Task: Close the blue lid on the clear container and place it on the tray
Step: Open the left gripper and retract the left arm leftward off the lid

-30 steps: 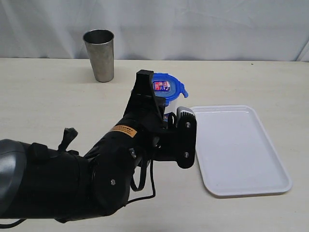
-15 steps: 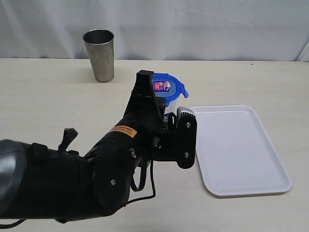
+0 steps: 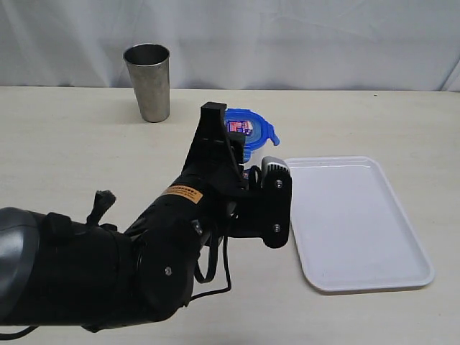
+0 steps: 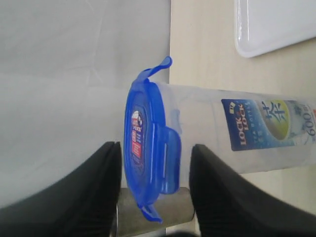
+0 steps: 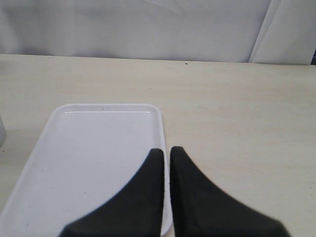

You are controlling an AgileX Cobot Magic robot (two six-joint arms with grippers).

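We see the left gripper (image 4: 155, 147) spread, one finger on each side of the blue lid (image 4: 145, 158), with a thin gap showing on both sides. The lid sits on the mouth of the clear container (image 4: 222, 128), which stands upright on the bench (image 3: 72, 144) just beside the tray (image 3: 359, 223), not on it. Two lid flaps stick out and one lies folded down. The right gripper (image 5: 167, 150) is held on the near side of the tray, fingers pressed together, holding nothing.

Worktop (image 3: 65, 144): pale beige, faint wood grain, matte. Backdrop (image 3: 302, 39): white cloth, softly creased, hung along the far edge. Lighting: even, diffuse.
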